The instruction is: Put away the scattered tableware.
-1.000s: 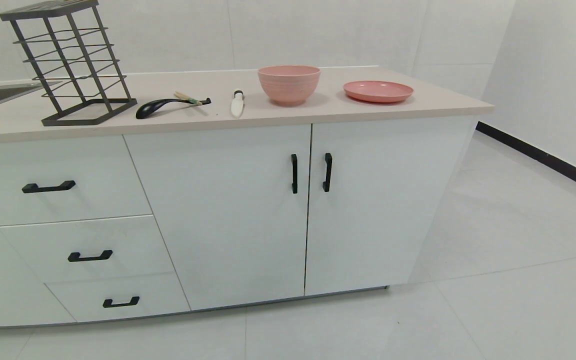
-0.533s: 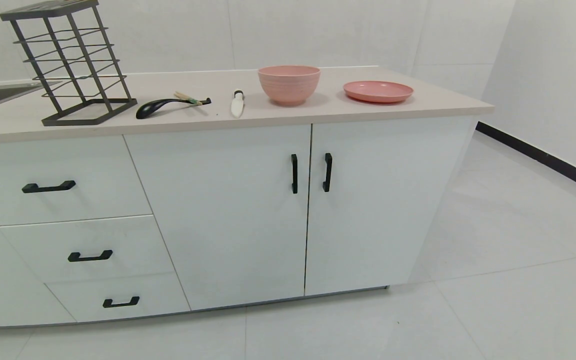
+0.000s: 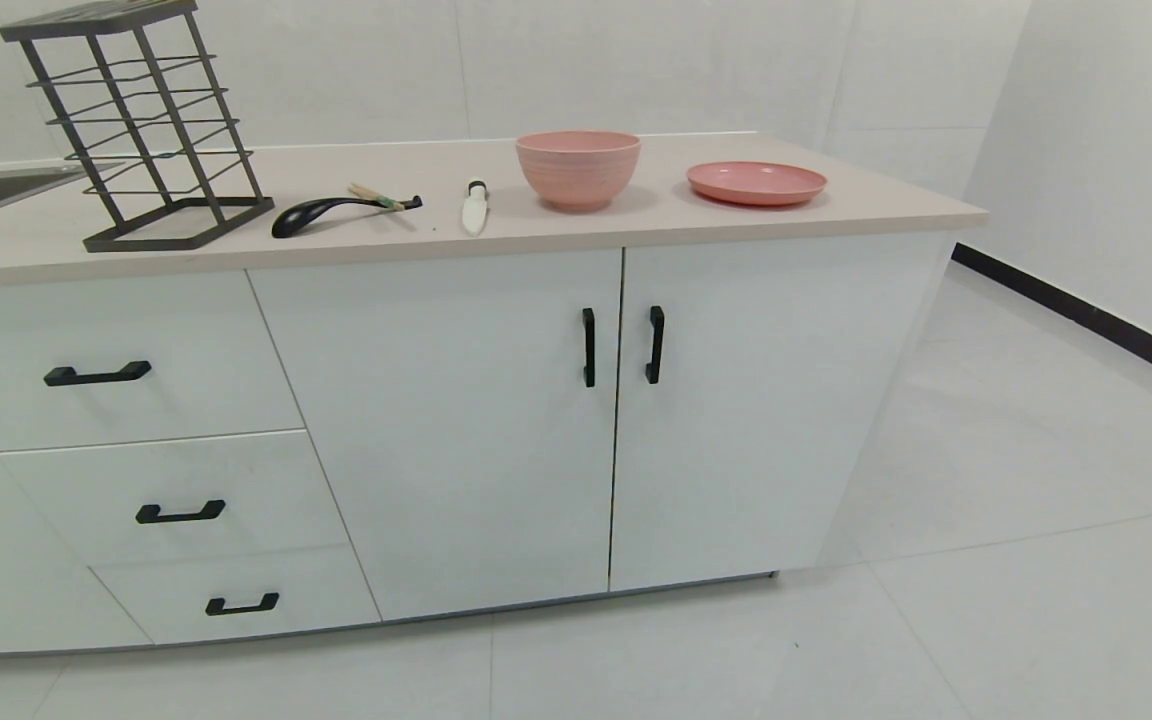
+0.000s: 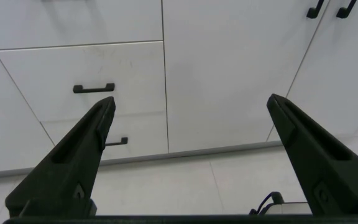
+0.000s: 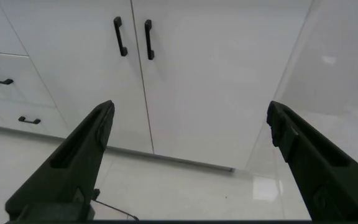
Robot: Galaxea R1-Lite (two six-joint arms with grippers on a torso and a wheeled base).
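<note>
1. Across the beige countertop (image 3: 836, 215) in the head view, left to right: tall black wire rack (image 3: 136, 130), black spoon (image 3: 321, 213) with chopsticks (image 3: 376, 194) touching its handle, white knife (image 3: 475, 208), pink bowl (image 3: 578, 168), pink plate (image 3: 756, 183). All five pieces loose on the surface, none stored; spoon nearest the rack's base, plate farthest from it. Beneath, closed double doors (image 3: 456, 420) and three closed drawers (image 3: 186, 340). No shift in this view over the past second: same framing, same positions. Judged as a move at the very start, with nothing put away yet.
2. Left wrist view: left gripper (image 4: 191, 102) low before the drawers, fingers wide apart, holding nothing, well apart from the tableware.
3. Right wrist view: right gripper (image 5: 190, 107) facing the double doors and their black handles (image 5: 120, 36), fingers likewise spread wide, empty.
</note>
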